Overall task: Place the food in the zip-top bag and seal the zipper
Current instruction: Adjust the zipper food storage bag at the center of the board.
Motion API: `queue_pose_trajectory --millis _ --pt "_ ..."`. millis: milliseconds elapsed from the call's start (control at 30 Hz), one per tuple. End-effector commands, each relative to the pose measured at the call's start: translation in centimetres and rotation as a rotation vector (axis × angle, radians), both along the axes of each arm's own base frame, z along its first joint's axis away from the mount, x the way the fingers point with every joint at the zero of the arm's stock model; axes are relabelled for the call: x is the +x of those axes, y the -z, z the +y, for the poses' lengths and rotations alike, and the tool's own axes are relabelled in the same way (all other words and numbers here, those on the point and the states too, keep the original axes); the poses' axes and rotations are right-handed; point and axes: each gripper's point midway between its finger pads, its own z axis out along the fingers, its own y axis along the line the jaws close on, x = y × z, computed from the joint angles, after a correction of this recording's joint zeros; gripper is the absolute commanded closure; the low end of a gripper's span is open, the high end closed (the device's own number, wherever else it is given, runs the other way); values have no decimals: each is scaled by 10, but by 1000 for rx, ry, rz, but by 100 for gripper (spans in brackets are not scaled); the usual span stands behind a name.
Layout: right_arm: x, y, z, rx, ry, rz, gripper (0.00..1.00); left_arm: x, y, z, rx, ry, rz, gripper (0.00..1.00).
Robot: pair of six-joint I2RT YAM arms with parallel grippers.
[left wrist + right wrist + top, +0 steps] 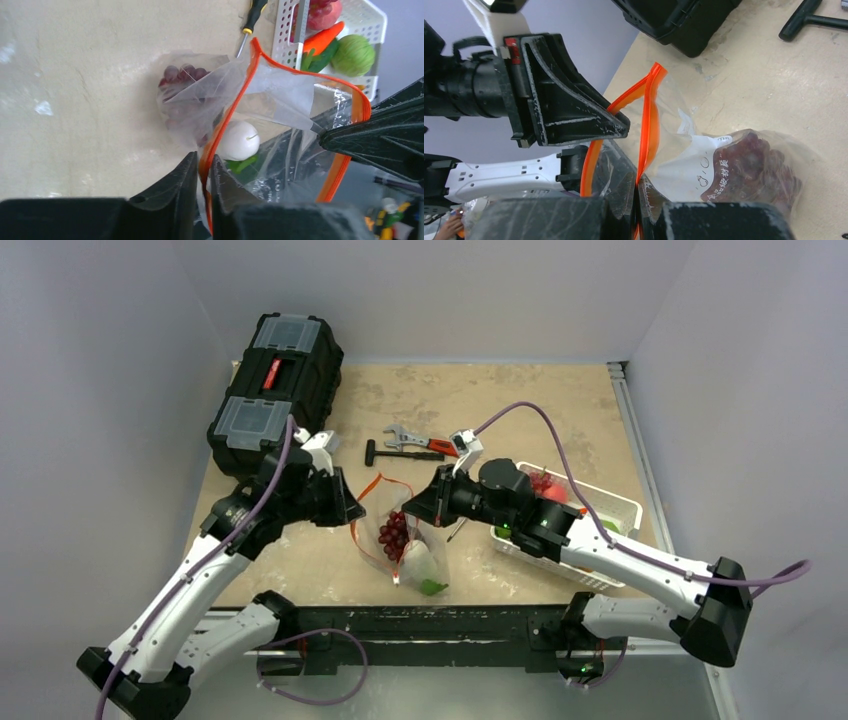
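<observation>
Beside white basket (612, 498), on table (480, 400): zip-top bag (405, 540) holds grapes (397, 533), white radish (239, 140). Your left gripper (202, 161) and right gripper (636, 186) have jaws clamped on zipper (650, 115), mouth spread open. Carrot (325, 37) and more food in basket yet to load; sealing not done.

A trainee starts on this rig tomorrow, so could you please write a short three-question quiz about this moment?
1. True or false: the zip-top bag is already sealed.
2. What is the left gripper pinching?
A) the orange carrot
B) the zipper
C) the screwdriver
3. Fill in the blank: the dark red grapes lie inside the ____.

Key
1. False. The mouth gapes open, held between the left gripper and the right gripper.
2. B.
3. bag.
</observation>
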Motion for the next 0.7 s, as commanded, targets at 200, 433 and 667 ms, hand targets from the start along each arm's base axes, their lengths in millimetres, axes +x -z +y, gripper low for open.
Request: queue_pose_trajectory --millis 200,433,667 --pt "16 -42 14 80 22 -106 100 50 -57 20 271 42 -167 100" --pt "29 -17 21 -7 38 -101 100 78 -53 9 340 140 -154 100" --pt "39 8 13 -168 71 -96 72 87 -31 0 308 182 -193 100"
